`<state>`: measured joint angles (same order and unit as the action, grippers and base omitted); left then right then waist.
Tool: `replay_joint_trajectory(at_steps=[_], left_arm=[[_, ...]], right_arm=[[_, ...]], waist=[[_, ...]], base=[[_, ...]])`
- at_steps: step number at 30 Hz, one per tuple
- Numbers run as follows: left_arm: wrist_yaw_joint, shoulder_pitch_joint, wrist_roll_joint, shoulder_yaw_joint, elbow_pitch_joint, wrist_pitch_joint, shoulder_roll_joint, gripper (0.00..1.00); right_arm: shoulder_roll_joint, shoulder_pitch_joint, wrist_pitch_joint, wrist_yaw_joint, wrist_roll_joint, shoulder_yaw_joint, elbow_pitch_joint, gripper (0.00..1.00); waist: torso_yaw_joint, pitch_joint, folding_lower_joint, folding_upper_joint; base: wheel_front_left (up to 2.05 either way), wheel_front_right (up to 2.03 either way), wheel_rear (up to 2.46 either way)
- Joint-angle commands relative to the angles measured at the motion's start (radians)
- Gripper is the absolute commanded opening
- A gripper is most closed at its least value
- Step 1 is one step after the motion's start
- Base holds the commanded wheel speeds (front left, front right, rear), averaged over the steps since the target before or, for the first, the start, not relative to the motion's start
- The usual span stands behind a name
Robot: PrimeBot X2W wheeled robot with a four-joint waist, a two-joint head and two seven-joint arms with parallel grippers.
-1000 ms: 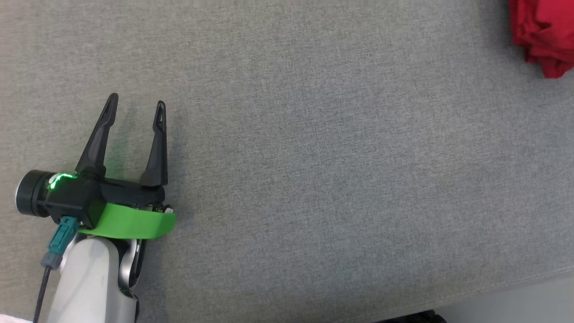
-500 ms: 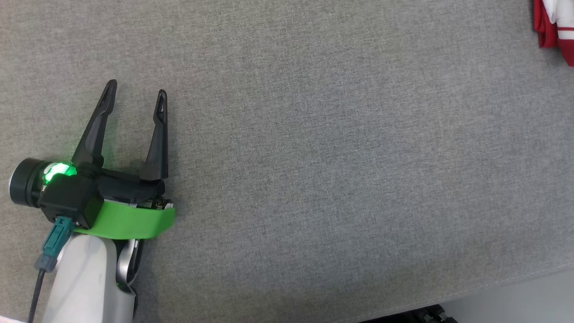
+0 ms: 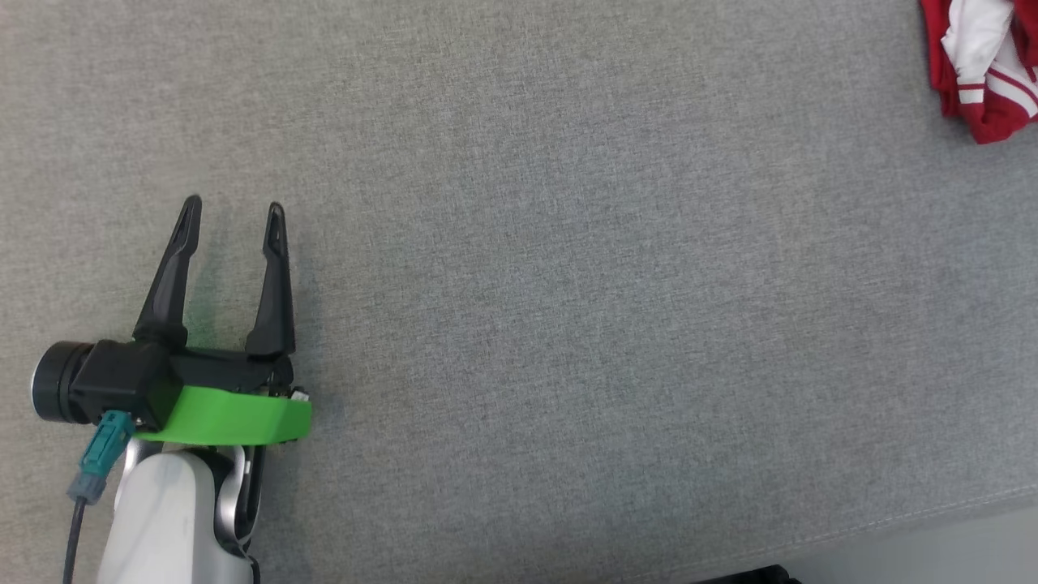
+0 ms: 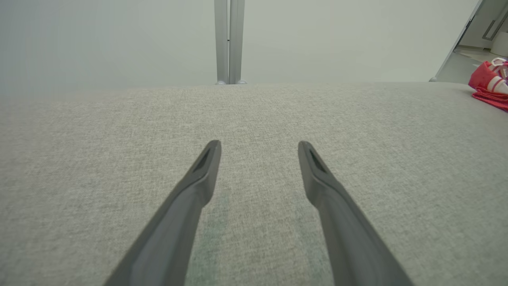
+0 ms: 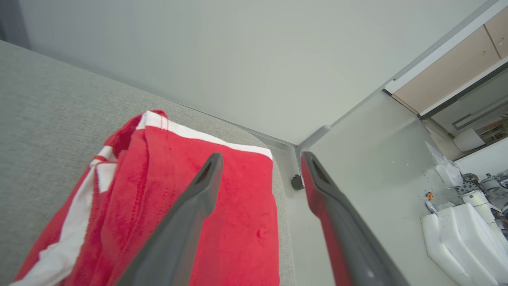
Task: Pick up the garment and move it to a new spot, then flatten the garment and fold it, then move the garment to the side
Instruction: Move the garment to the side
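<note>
Item: red fabric garment with white trim (image 3: 981,69), far right edge of grey fabric counter (image 3: 568,284); trim newly exposed, just let go. Your right end effector (image 5: 262,156): released above it. Your left end effector (image 3: 233,205): released.

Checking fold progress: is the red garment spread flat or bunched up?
Neither, it is loosely folded. The garment lies in a loosely folded bundle near the grey surface's right edge, with white trim twisted through the red folds.
</note>
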<state>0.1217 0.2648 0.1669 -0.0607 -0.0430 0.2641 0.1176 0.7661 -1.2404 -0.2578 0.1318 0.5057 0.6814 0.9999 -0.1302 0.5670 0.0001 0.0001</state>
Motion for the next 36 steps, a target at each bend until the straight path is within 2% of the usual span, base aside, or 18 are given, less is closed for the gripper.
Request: replay_joint_trajectory(at_steps=[1, 9, 15, 26, 36], left_arm=[[-0.006, -0.021, 0.002, 0.013, -0.010, 0.000, -0.003, 1.00], [-0.008, -0.125, 0.021, 0.081, -0.047, 0.000, -0.028, 1.00], [-0.003, -0.188, 0.025, 0.115, -0.073, 0.000, -0.038, 1.00], [0.002, -0.257, 0.022, 0.141, -0.112, -0.001, -0.054, 1.00], [0.008, -0.289, 0.017, 0.150, -0.128, 0.000, -0.056, 1.00]], right_arm=[[-0.019, 0.030, -0.008, -0.002, 0.005, -0.027, -0.027, 1.00], [-0.163, 0.310, -0.007, -0.002, -0.064, -0.268, -0.283, 1.00], [-0.301, 0.570, -0.007, -0.002, -0.152, -0.433, -0.473, 1.00], [-0.495, 0.951, -0.007, -0.002, -0.215, -0.571, -0.725, 1.00], [-0.583, 1.172, -0.007, -0.002, -0.254, -0.635, -0.858, 1.00]], waist=[[0.022, -0.092, -0.0001, -0.0001], [0.061, -0.257, -0.0001, -0.0001], [0.084, -0.349, -0.0001, -0.0001], [0.122, -0.481, -0.0001, -0.0001], [0.130, -0.529, -0.0001, -0.0001]], base=[[0.00, 0.00, 0.00], [0.00, 0.00, 0.00], [0.00, 0.00, 0.00], [0.00, 0.00, 0.00], [0.00, 0.00, 0.00]])
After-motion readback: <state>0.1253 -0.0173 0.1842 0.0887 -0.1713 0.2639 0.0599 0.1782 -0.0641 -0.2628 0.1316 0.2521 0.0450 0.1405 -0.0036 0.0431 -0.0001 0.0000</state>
